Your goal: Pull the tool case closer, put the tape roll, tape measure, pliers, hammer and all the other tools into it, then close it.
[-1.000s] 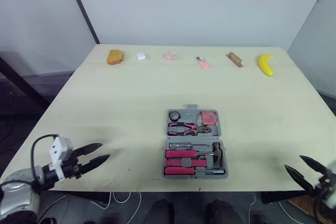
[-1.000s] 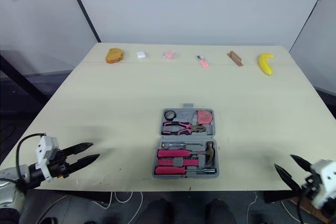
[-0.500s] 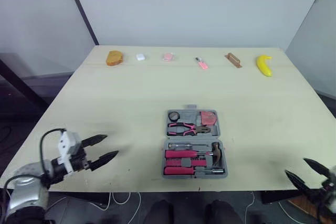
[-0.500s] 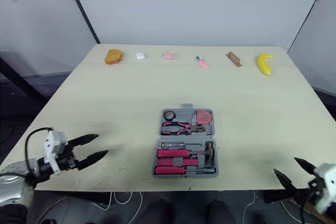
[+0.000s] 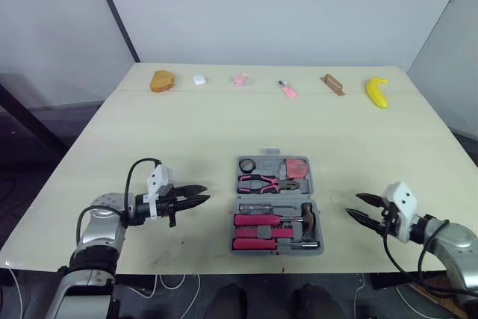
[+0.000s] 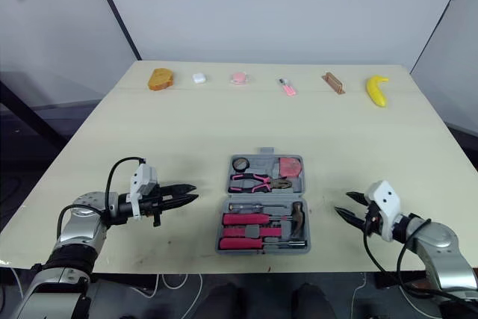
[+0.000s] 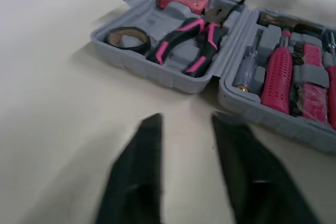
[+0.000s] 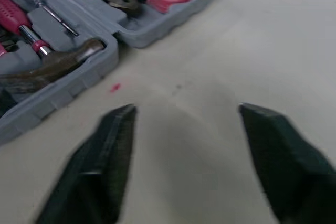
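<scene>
Both arms have swung in from the bottom corners of the frame, and they now flank the tool case [image 5: 269,163], which hasn't budged. It lies wide open in the lower middle of the picture, on the pale table [image 5: 187,132].

And look at that, it's loaded! The upper half holds the black tape roll [image 5: 247,164] at upper left, the red tape measure [image 5: 296,166] at upper right, and the pink-handled pliers [image 5: 267,182] lying across below them. In the lower half a thin screwdriver [image 5: 258,207] lies along the top. The hammer [image 5: 309,217] sits at the right end, and two chunky pink handles [image 5: 258,220] are stacked beneath.

The left gripper [image 5: 207,193] hovers at the left of the case, level with its hinge, fingers pointing at it and a little apart, holding nothing. In the left wrist view, bare table shows between the two black fingers [image 7: 137,171]. The right gripper [image 5: 352,205] is at the right of the case, near its lower half. Its fingers are spread wider, empty, tips aimed at the hammer end. Neither touches the case.

Along the far edge, from left to right, lie an orange-brown lump [image 5: 163,81], a small white piece [image 5: 199,79], a pink round thing [image 5: 239,79], a small pink item [image 5: 287,89], a brown block [image 5: 333,84] and a banana [image 5: 377,92], all well apart from the case.
</scene>
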### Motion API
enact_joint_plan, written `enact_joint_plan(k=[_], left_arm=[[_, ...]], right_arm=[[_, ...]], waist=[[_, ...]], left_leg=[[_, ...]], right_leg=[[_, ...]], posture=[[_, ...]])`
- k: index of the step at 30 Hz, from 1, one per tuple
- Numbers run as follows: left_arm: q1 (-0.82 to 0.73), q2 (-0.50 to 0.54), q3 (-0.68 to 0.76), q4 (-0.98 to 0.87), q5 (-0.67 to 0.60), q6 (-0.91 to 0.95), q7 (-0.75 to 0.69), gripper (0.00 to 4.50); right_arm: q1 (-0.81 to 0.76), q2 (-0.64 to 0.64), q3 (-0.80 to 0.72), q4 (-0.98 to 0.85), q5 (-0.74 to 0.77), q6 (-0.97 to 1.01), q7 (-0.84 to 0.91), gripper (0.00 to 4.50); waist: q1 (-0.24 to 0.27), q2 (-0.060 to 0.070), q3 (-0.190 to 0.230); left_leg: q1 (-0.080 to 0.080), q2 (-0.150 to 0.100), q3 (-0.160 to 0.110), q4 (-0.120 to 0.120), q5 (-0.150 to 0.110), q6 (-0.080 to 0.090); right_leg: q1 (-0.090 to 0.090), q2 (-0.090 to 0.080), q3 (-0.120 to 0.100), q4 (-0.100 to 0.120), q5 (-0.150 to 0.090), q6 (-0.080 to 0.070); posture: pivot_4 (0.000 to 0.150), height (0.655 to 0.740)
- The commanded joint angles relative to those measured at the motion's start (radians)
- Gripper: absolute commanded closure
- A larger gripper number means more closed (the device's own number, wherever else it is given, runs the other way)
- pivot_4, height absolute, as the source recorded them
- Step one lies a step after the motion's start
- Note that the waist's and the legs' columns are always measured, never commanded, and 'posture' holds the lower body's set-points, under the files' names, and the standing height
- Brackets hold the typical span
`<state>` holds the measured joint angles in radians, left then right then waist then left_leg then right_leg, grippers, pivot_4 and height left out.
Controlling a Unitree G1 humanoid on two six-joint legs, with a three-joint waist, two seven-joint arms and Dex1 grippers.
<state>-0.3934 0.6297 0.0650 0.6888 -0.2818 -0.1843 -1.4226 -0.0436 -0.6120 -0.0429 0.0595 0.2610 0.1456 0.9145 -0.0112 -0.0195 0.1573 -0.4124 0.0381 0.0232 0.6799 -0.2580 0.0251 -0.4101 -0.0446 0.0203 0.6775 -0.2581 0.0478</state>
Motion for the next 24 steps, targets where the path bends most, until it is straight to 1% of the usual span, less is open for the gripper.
enact_joint_plan(k=[1, 2, 3, 4, 10, 24], left_arm=[[-0.067, -0.029, -0.048, 0.045, 0.036, -0.025, -0.028, 4.5], [-0.084, -0.04, -0.062, 0.063, 0.049, -0.028, -0.028, 4.5], [-0.1, -0.051, -0.075, 0.081, 0.062, -0.032, -0.028, 4.5], [-0.111, -0.06, -0.083, 0.097, 0.071, -0.039, -0.028, 4.5], [-0.17, -0.114, -0.115, 0.176, 0.11, -0.056, -0.015, 4.5], [-0.224, -0.152, -0.123, 0.309, 0.167, -0.115, -0.021, 4.5]], right_arm=[[-0.123, 0.028, 0.101, 0.063, -0.063, 0.008, 0.024, 3.24], [-0.155, 0.038, 0.127, 0.087, -0.081, 0.007, 0.028, 3.66], [-0.183, 0.046, 0.151, 0.109, -0.098, 0.003, 0.033, 4.19], [-0.203, 0.052, 0.169, 0.126, -0.111, -0.001, 0.039, 4.36], [-0.271, 0.077, 0.235, 0.182, -0.154, -0.019, 0.058, 4.36], [-0.292, 0.097, 0.24, 0.195, -0.167, -0.03, 0.064, 4.36]], waist=[[-0.001, 0.0, 0.0], [-0.001, 0.0, 0.001], [0.0, 0.0, 0.001], [0.001, 0.0, 0.001], [0.002, 0.0, 0.001], [-0.002, 0.0, 0.001]], left_leg=[[0.0, 0.0, 0.0, 0.0, 0.0, 0.0], [-0.001, 0.0, 0.0, 0.002, 0.0, 0.0], [-0.001, 0.0, 0.0, 0.002, 0.0, 0.0], [-0.001, 0.0, -0.001, 0.003, 0.0, 0.0], [-0.002, 0.0, -0.001, 0.003, 0.0, 0.0], [-0.002, 0.0, -0.002, 0.003, 0.0, 0.0]], right_leg=[[0.0, 0.0, 0.0, 0.0, 0.0, 0.0], [0.0, 0.0, -0.001, 0.0, 0.0, 0.0], [0.0, 0.0, -0.001, 0.001, 0.0, 0.0], [0.0, 0.0, -0.002, 0.001, 0.0, 0.0], [0.0, 0.0, -0.002, 0.0, 0.0, 0.0], [0.0, 0.0, -0.002, 0.0, 0.0, 0.0]], posture=[[0.15, 0.74], [0.15, 0.74], [0.15, 0.74], [0.15, 0.74], [0.15, 0.74], [0.15, 0.74]])
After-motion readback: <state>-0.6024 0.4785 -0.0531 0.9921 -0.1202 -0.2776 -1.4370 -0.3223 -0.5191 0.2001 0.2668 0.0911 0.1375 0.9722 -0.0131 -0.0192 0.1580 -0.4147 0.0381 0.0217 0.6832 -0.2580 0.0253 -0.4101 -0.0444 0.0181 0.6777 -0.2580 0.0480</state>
